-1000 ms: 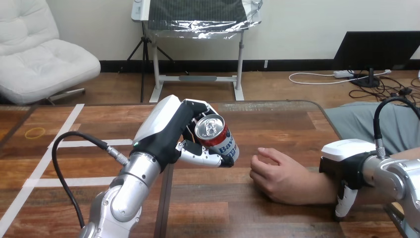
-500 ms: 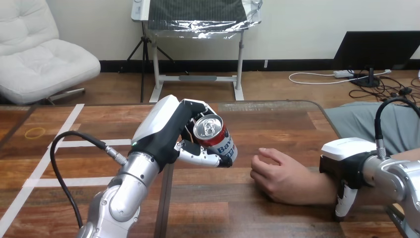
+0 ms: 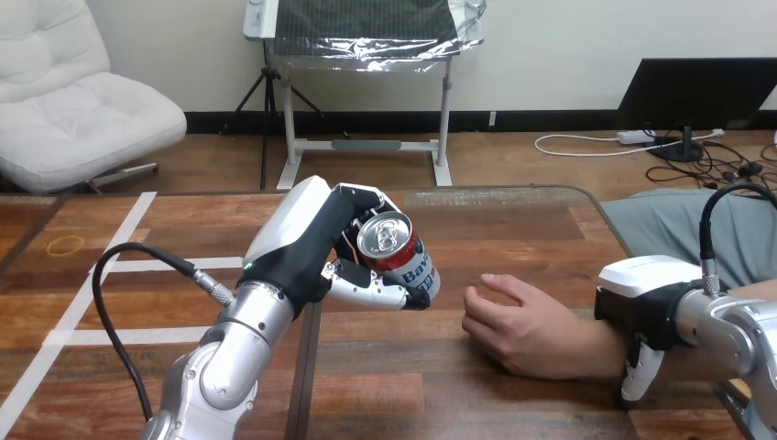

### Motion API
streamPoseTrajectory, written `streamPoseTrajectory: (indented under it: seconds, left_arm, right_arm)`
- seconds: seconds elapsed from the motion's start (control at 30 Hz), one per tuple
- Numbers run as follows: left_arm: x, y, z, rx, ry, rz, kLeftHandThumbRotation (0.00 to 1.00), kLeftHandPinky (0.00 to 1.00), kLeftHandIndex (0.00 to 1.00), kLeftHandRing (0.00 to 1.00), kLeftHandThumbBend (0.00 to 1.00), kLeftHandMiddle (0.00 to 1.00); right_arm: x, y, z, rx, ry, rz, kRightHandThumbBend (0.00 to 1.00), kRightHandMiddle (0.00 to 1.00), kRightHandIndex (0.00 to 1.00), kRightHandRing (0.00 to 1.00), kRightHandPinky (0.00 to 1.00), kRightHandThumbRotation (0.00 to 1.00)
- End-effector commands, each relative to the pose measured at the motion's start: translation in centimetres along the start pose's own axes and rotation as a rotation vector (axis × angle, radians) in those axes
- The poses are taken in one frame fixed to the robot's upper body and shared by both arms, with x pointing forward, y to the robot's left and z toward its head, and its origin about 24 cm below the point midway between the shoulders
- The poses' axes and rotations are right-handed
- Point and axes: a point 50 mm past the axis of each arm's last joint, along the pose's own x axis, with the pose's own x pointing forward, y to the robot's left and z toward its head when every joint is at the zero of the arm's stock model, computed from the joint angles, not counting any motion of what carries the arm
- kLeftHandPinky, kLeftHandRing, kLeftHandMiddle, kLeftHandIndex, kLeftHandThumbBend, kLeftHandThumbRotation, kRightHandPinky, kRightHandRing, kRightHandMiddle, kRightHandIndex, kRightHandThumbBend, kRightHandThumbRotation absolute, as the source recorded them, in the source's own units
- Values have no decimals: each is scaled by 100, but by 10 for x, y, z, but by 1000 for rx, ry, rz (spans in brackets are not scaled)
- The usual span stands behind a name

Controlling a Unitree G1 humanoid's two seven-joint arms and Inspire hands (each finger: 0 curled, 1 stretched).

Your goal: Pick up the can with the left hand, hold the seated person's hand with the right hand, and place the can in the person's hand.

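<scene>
Left hand (image 3: 311,247) fingers wrapped round can (image 3: 399,252), held above table (image 3: 458,394), left of person's hand (image 3: 513,325), likely ready for handover. Right hand (image 3: 641,293) clasped over person's forearm, thumb down near side, probably steadying it.

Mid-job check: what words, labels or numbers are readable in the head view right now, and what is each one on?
On the can, held in the left robot hand: blue lettering on a white band, partly covered by that hand and only "Bav" readable.
On the table: no text, numbers or signs.
</scene>
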Motion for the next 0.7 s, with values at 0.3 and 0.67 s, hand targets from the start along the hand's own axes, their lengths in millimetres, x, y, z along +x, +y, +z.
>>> streamPoseTrajectory:
  seconds: [0.3,0.67]
  left_arm:
    - [21,18,18,-39,-62,25,0,33,49,38,64,44]
    - [35,17,24,-79,-55,-5,0,32,49,37,66,43]
  right_arm:
    - [-8,-1,-14,66,44,-9,70,37,37,25,15,0]
    - [-19,-22,-17,68,38,-81,71,39,40,27,17,0]
